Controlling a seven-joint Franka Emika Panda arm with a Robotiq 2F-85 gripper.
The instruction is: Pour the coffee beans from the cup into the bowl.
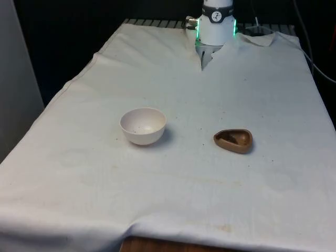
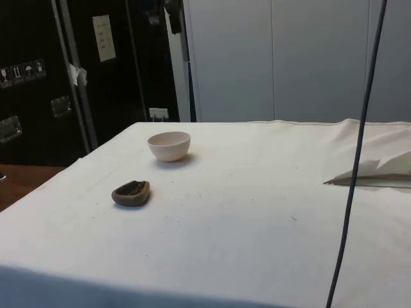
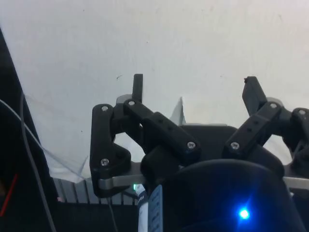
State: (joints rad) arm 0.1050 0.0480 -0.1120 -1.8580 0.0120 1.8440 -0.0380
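Two vessels on counter (image 1: 79, 173): bowl (image 1: 143, 125), cup (image 1: 233, 140), apart. Claw (image 3: 193, 84) spread, empty. Risk: shallow cup tipping, beans spilling.

the front view looks down the length of the worktop (image 1: 173, 189) from its near end, set fairly high and facing the arm's base (image 1: 216, 23) at the far edge. the side view sits lower, just off one long edge, and faces across the cloth toward dark cabinets (image 2: 83, 70) and a pale wall. both share the bowl (image 1: 143, 125) and the brown cup (image 1: 233, 140), which lie close together mid-cloth. the wrist view rides just behind the jaws, wide apart, and looks past them down at bare cloth (image 3: 183, 43) and its edge by the base.
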